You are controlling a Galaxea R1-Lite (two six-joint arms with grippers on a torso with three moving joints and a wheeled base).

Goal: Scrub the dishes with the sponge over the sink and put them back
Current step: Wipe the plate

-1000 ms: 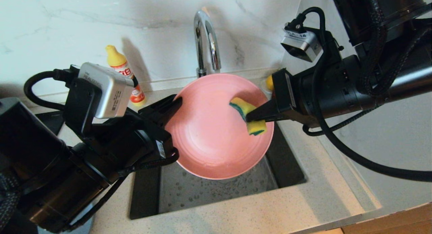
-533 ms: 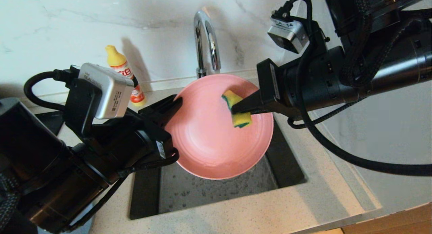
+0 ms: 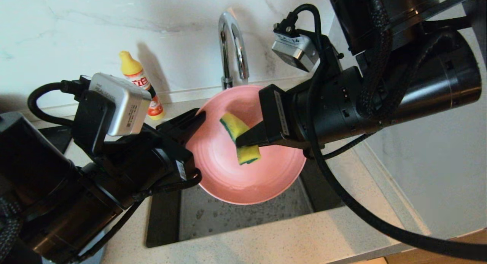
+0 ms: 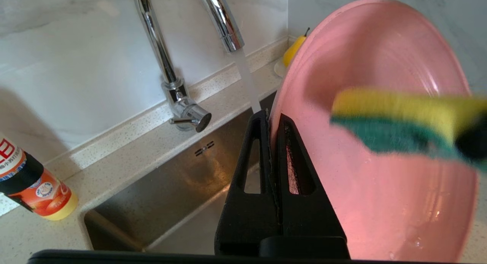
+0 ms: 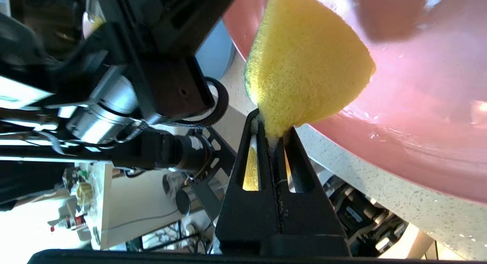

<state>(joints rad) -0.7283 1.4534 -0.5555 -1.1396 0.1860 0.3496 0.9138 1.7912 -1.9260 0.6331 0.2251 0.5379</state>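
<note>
Over the sink (image 3: 236, 218), the pink plate (image 3: 228, 172) is held tilted, its face turned up toward the head camera. My left gripper (image 3: 198, 117) is shut on the plate's left rim; the left wrist view shows its fingers (image 4: 271, 117) pinching the rim of the plate (image 4: 380, 188). My right gripper (image 3: 239, 142) is shut on the middle of the yellow and green sponge (image 3: 230, 123), which lies against the middle of the plate's face. In the right wrist view the sponge (image 5: 304, 66) fans out from the gripper (image 5: 272, 125) onto the plate (image 5: 418, 104).
Behind the plate the chrome tap (image 3: 232, 39) runs a thin stream of water (image 4: 247, 81). An orange detergent bottle (image 3: 140, 81) stands on the counter at the back left. A yellow pear (image 4: 293, 51) lies behind the plate. Speckled counter (image 3: 266, 241) borders the sink.
My right gripper has swept the sponge leftward across the plate, from near its right rim to its middle. The left gripper and the plate have stayed put.
</note>
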